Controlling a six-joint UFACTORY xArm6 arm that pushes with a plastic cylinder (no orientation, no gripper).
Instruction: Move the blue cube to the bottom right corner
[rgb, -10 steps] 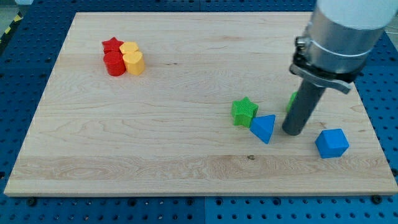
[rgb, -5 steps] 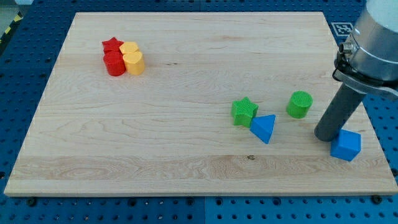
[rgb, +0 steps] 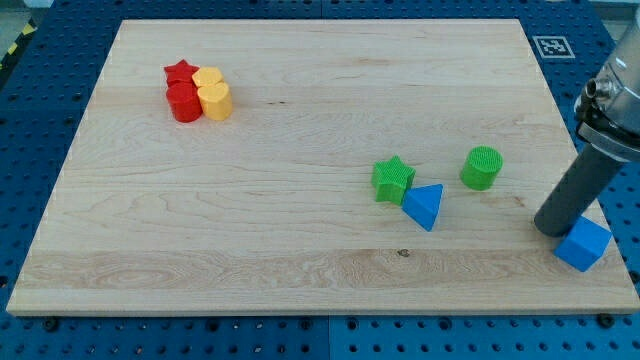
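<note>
The blue cube (rgb: 585, 244) sits on the wooden board (rgb: 300, 250) near its bottom right corner, close to the right edge. My tip (rgb: 551, 229) rests on the board just left of the cube and slightly above it in the view, touching or nearly touching it. The dark rod rises from there to the view's upper right.
A green cylinder (rgb: 482, 167), a green star (rgb: 394, 179) and a blue triangular block (rgb: 425, 206) lie left of the tip. A red star (rgb: 180, 72), a red cylinder (rgb: 184, 102) and two yellow blocks (rgb: 213, 93) cluster at the top left.
My tip has moved right and slightly down across the board, pushing the blue cube right and down toward the bottom right corner. The other blocks have not moved.
</note>
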